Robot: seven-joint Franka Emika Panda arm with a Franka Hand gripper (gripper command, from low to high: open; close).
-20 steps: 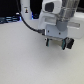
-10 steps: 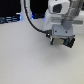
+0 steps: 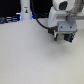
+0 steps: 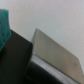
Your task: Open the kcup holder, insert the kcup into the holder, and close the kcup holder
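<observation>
In the exterior view my gripper [image 3: 64, 35] hangs at the right, with a dark boxy shape that is part of it. The picture is too blurred to tell whether the fingers are open or shut. The wrist view shows, very close, a black surface [image 4: 15, 62] and a grey flat panel [image 4: 55, 50] that are parts of my own gripper. A teal-green shape [image 4: 4, 25] sits at the picture's edge; it looks like one of my finger pads.
A tall white bottle-shaped object [image 3: 25, 10] stands at the back on the exterior view's left, beside a dark strip with blue light [image 3: 10, 20]. The pale table [image 3: 30, 57] spreads across the foreground.
The arm and gripper have moved toward the exterior view's right and a little farther back.
</observation>
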